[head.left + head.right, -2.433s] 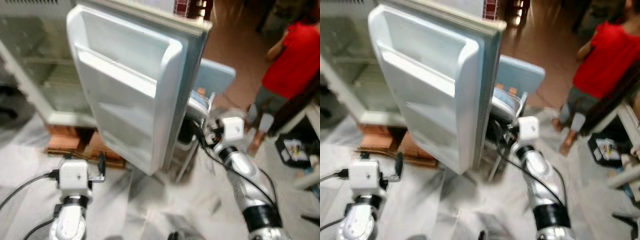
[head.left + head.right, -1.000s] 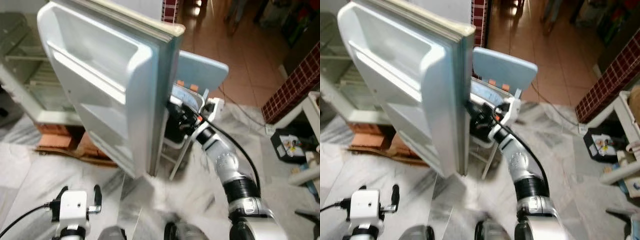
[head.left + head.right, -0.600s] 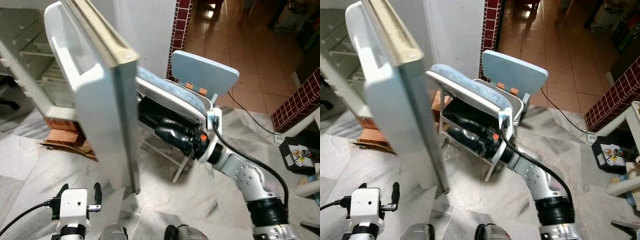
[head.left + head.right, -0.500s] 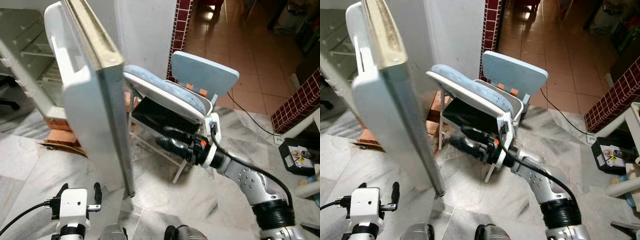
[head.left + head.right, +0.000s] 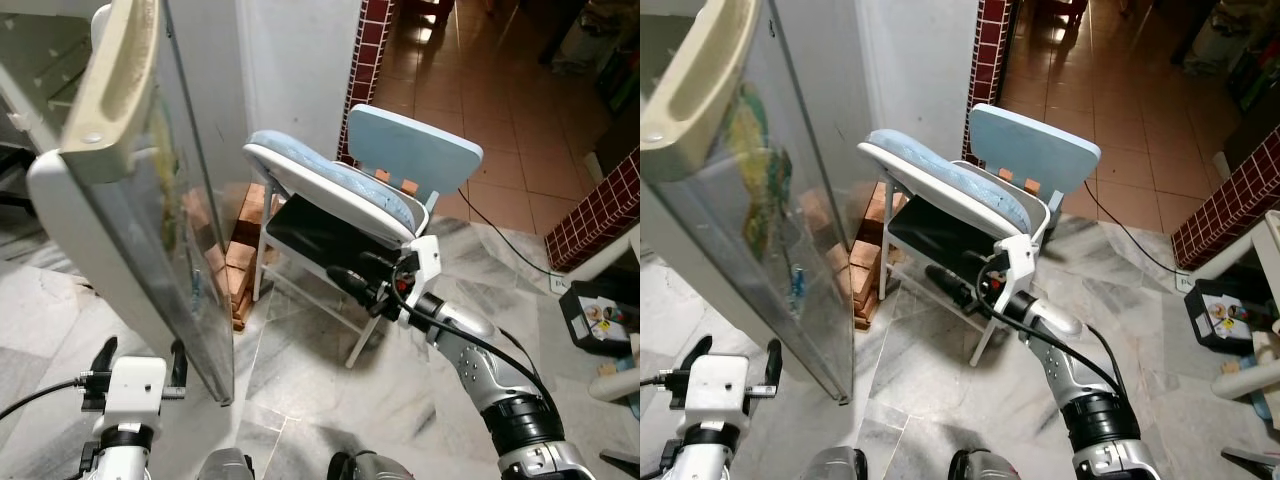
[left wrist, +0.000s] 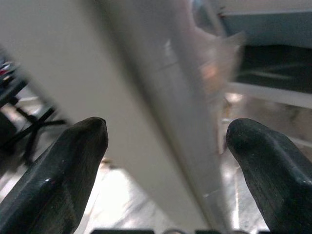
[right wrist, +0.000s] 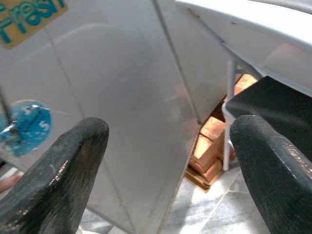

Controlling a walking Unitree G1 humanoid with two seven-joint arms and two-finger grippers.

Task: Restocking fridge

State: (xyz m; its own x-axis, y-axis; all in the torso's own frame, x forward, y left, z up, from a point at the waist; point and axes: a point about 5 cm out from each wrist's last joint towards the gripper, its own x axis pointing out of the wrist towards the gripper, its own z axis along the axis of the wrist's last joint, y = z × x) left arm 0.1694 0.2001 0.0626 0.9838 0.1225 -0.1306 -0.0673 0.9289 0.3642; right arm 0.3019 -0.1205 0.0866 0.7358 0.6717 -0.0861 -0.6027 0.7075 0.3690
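Marble floor (image 5: pixel 300 380) lay below my fingers. Fridge door (image 5: pixel 150 220) stood ahead of my left gripper (image 6: pixel 165 161), fingers spread wide and empty. Right gripper (image 7: pixel 170 161), also wide, empty, reached under the blue chair (image 5: pixel 970 190), facing that door.

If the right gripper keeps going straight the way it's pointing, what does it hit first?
Most likely the fridge door. The right gripper, fingers open, points under the chair at the door's shiny outer face; nothing seems to lie between, though depth is hard to judge.

Home kitchen: fridge (image 5: pixel 150 200), chair (image 5: pixel 400 170), marble floor (image 5: pixel 400 400).
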